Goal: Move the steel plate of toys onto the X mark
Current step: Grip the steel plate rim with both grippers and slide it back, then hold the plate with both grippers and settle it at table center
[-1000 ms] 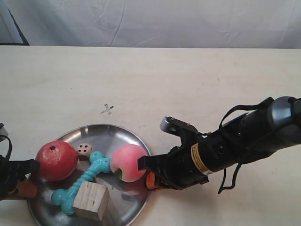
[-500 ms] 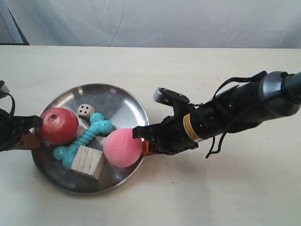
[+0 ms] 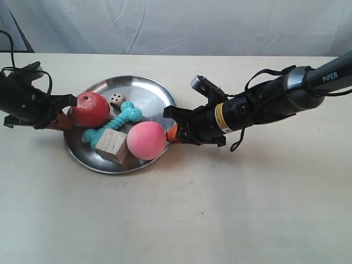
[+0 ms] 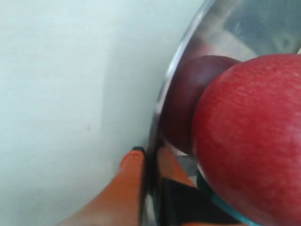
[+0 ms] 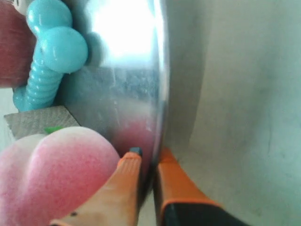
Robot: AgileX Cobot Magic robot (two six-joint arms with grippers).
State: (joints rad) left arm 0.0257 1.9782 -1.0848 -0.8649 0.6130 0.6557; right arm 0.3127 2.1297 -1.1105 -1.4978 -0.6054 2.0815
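Note:
The steel plate (image 3: 148, 91) is held by its rim on two sides. My left gripper (image 3: 60, 121) is shut on the rim (image 4: 162, 101) beside the red apple (image 3: 89, 109). My right gripper (image 3: 174, 132) is shut on the opposite rim (image 5: 159, 84) next to the pink peach (image 3: 146, 140). In the dish lie the turquoise bone (image 3: 113, 125), the wooden cube (image 3: 111, 146) and the white die (image 3: 116, 99). The apple (image 4: 249, 136) fills the right part of the left wrist view; the peach (image 5: 51, 174) and bone (image 5: 49, 56) show in the right wrist view. The X mark is hidden.
A pale cream tabletop (image 3: 220, 209) stretches all round the plate. A white cloth backdrop (image 3: 181, 25) closes off the far edge. The black forearm (image 3: 264, 107) of the right arm reaches in from the exterior view's right.
Both grippers have carried the plate toward the far side of the table. It now covers the spot where the X mark showed. The peach rolled nearer the cube.

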